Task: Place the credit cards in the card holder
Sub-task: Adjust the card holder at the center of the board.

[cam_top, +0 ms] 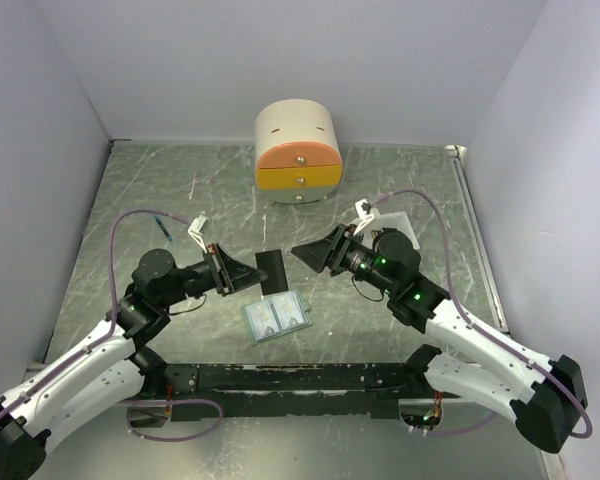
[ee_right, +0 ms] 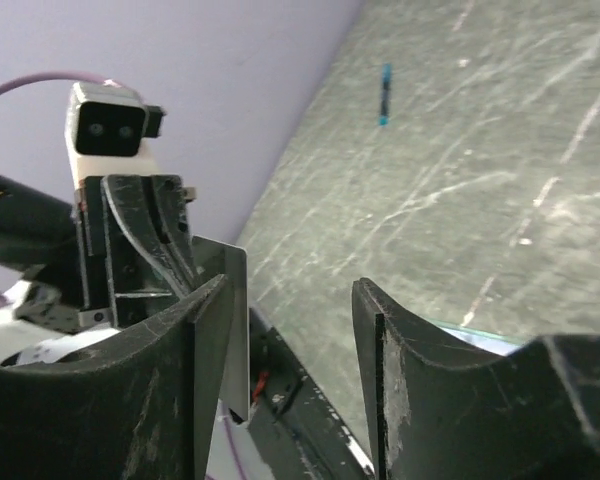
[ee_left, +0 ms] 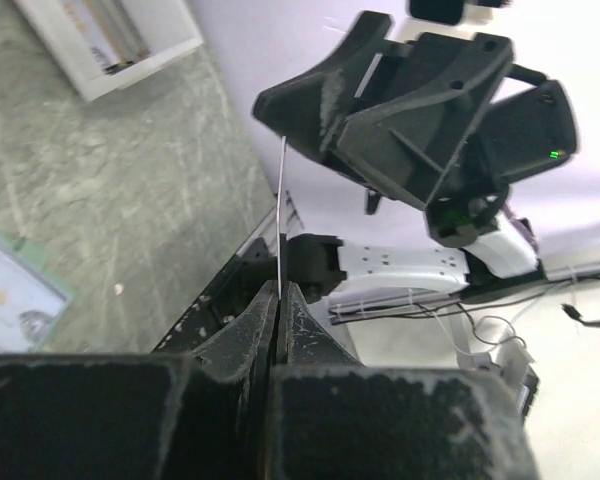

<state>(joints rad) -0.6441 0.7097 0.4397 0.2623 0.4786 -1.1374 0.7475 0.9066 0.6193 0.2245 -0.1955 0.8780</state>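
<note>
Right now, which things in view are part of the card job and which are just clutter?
Job:
- credit card, clamped in the left gripper
- card holder, lying open on the table
- right gripper, open next to the card

Lying about:
- round drawer box at the back
- white tray, contents not clear

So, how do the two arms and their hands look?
The left arm and right arm have white shells and black joints. The left hand and right hand are black wedges. A purple cable loops along each arm. Small green lights glow on the right one.
</note>
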